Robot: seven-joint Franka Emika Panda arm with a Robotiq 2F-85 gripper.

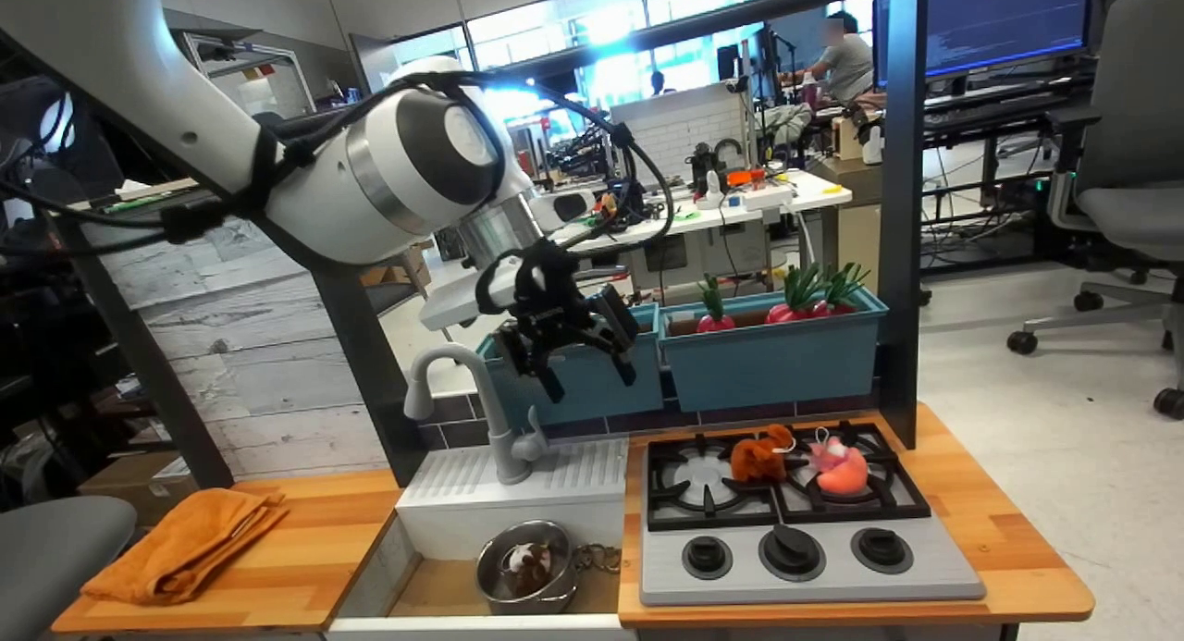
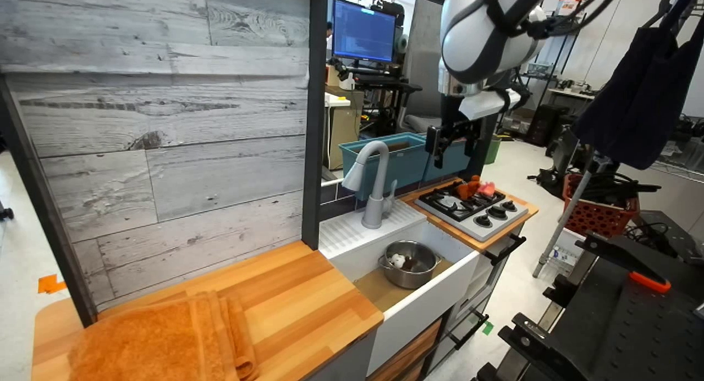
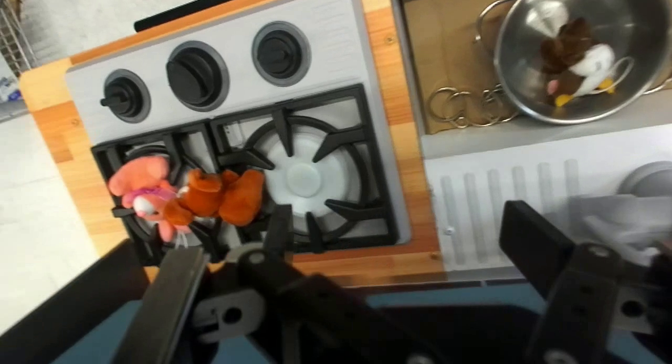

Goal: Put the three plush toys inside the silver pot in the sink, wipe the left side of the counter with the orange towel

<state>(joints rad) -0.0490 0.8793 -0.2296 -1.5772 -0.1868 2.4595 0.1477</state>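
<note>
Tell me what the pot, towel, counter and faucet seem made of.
Pot: metal, probably stainless steel; smooth and shiny, judging by its bright gleams.
Towel: cloth, likely terry; soft, matte, with a fuzzy nap and folds.
Counter: wood strips, or perhaps a wood-look print; smooth, with bands of differing browns.
Faucet: maybe plastic, maybe painted metal; even grey, little shine.

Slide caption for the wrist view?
Gripper open; brown-and-white plush in silver pot in sink, orange plush and pink plush on stovetop.
</note>
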